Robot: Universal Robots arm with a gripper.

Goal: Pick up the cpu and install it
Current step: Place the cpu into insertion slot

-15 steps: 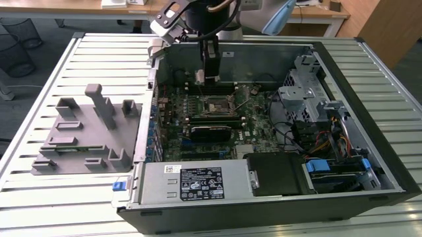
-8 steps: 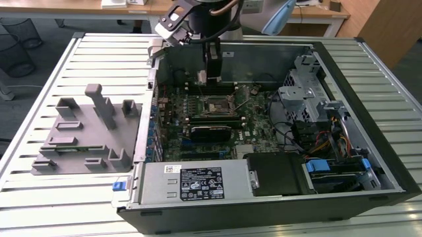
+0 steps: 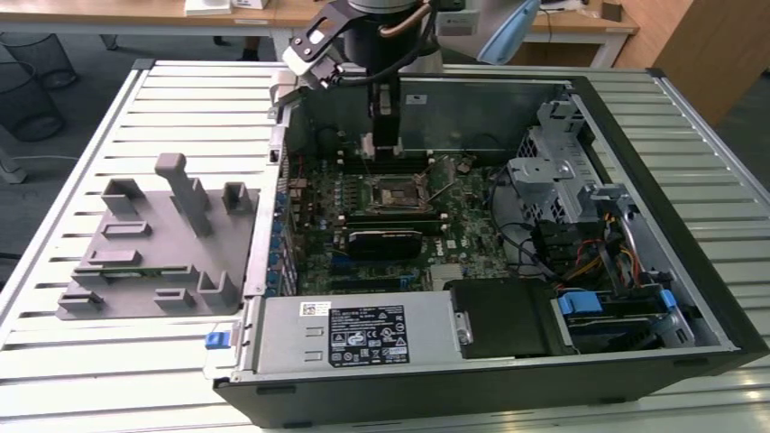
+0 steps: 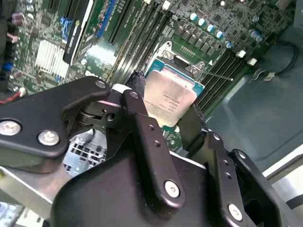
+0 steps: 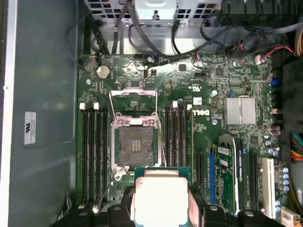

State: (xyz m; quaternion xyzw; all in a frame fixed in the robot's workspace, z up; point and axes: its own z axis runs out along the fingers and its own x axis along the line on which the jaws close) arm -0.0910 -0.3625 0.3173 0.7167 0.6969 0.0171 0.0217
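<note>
Carrying step, by my judgement: the claw (image 4: 165, 118) is clamped on the cpu (image 4: 169, 97), held above the motherboard (image 5: 227, 75), with the open socket (image 5: 135, 145) just beyond the claw. Seating likely calls for squaring chip to socket, gently

Located case (image 3: 481, 104) on table (image 3: 96, 379), jig (image 3: 157, 248) just beside it on the exterior view's left. Found motherboard (image 5: 208, 142) inside case, socket (image 5: 136, 144) at its middle, 2 memory-slot banks (image 5: 93, 142) flanking socket. Noted cpu (image 4: 168, 101) in gripper (image 3: 385, 149), above motherboard, near socket.
</note>
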